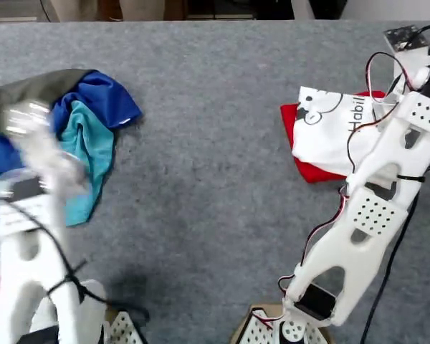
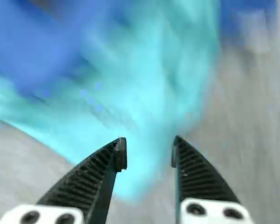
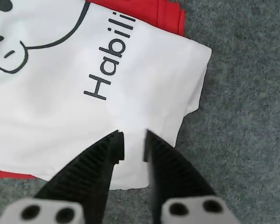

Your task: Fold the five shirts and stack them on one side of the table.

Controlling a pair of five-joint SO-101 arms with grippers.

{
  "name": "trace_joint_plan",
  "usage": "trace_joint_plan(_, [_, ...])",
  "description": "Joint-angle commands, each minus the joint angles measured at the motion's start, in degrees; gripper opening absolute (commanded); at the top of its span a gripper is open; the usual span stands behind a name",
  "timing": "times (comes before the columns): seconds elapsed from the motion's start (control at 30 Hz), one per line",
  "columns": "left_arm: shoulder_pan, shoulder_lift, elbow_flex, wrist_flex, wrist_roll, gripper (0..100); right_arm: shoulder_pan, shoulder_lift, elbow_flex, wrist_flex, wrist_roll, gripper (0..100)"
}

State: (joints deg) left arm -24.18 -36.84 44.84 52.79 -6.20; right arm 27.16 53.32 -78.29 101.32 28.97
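Observation:
A loose pile lies at the table's left: a grey shirt (image 1: pixel 36 89), a blue shirt (image 1: pixel 104 100) and a teal shirt (image 1: pixel 89 154). The left arm (image 1: pixel 25 236) stands over this pile. My left gripper (image 2: pixel 148 153) hangs open just above the teal shirt (image 2: pixel 144 84), with the blue shirt (image 2: pixel 32 42) beside it. At the right, a folded white shirt (image 1: pixel 330 129) with black print rests on a folded red shirt (image 1: pixel 312 172). My right gripper (image 3: pixel 133 143) hovers over the white shirt (image 3: pixel 60 116) near its corner, its jaws a narrow gap apart and holding nothing.
The grey felt table (image 1: pixel 215 201) spreads wide between the pile and the stack. The right arm (image 1: pixel 373 208) and its cables cross the stack's right side. Both arm bases sit at the near edge.

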Motion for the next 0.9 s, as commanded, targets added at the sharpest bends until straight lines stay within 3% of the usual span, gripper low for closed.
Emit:
trace_joint_plan(0.0, [-7.91, 3.65, -13.54, -6.59, -0.62, 19, -1.10, -3.91, -2.95, 0.70, -2.20, 4.8])
trace_joint_plan(0.13, [-8.88, 18.68, -22.86, -13.54, -0.53, 19, -3.56, -4.09, -3.03, 0.88, -3.43, 4.8])
trace_joint_plan(0.27, [-9.93, 38.11, -38.51, -11.16, 1.41, 19, -5.23, -4.09, -3.03, 0.97, -4.22, 4.8])
trace_joint_plan(0.53, [-8.00, 70.55, -80.88, 11.96, 6.24, 18, -5.32, -4.09, -3.03, 0.97, -3.78, 4.8])
trace_joint_plan(0.6, [-7.03, 76.62, -90.55, 16.62, 5.89, 14, -5.05, -4.09, -3.03, 0.97, -3.78, 4.8])
trace_joint_plan(0.7, [-5.27, 82.86, -104.70, 24.97, 5.89, 2, -5.05, -4.09, -3.03, 0.97, -3.78, 4.8])
trace_joint_plan(0.87, [-0.62, 88.48, -127.91, 40.44, 5.89, 2, -5.05, -4.09, -3.03, 0.97, -3.78, 4.8])
